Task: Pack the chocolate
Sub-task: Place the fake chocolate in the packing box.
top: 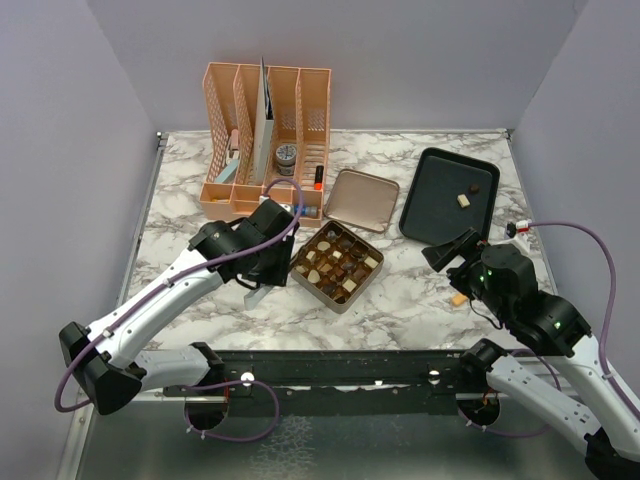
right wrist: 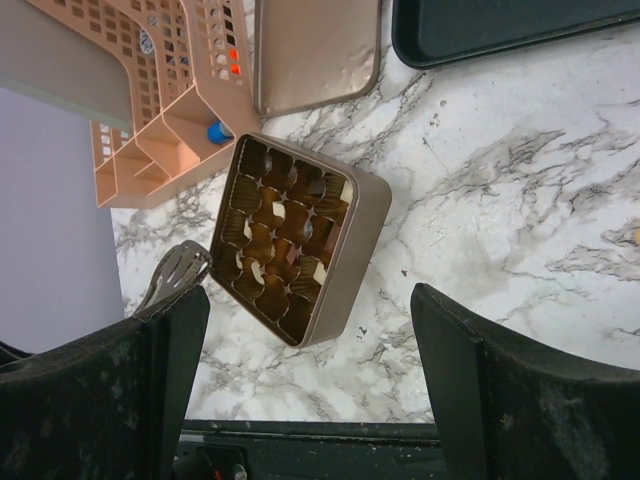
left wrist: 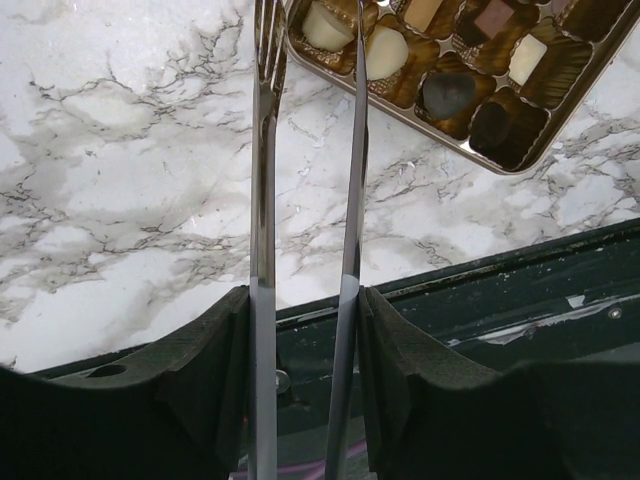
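Observation:
The square gold tin sits open mid-table, its paper cups holding several chocolates, dark, light brown and cream. My left gripper holds metal tongs, whose tips reach the tin's near-left rim beside a cream chocolate; nothing shows between the tips. Two chocolates, one dark and one cream, lie on the black tray. A light brown piece lies on the marble by my right gripper, which is open and empty. The right wrist view shows the tin and the tongs' tip.
The tin's gold lid lies flat behind the tin. A peach desk organizer with small items stands at the back left. Grey walls enclose the marble table; a dark rail runs along the near edge.

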{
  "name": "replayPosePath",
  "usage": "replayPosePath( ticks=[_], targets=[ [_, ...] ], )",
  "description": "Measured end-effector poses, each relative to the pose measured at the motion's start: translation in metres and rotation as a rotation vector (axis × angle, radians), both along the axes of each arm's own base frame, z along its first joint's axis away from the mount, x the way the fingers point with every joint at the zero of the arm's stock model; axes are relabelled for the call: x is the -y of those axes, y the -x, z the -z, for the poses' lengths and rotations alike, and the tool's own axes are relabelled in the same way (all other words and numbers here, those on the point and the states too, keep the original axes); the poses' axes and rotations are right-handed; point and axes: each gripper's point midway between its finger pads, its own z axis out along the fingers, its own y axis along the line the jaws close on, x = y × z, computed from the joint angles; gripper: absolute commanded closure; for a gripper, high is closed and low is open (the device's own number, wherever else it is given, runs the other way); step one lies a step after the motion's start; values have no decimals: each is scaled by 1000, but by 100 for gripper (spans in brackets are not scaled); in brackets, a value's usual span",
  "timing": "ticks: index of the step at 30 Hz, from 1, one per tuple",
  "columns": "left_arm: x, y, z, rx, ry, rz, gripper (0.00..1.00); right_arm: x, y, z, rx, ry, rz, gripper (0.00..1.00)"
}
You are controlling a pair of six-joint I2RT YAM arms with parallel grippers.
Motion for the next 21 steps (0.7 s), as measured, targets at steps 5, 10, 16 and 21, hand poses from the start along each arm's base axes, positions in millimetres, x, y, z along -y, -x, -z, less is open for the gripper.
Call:
replayPosePath(
  ticks=[5,10,16,21],
  targets=[
    [1,-3,-5,30,22,-15,53,0,0,0,1,-1,-1,13],
    [-2,-11,-11,79,25,-42,53,1,1,-2,7,-6,0,13],
    [-9,-25,-16,152,-9,-81,53,0,1,-1,5,-4,-1,13],
    [-15,-39,-16,207,-51,-128,53,0,0,1,-3,1,-1,13]
  ],
)
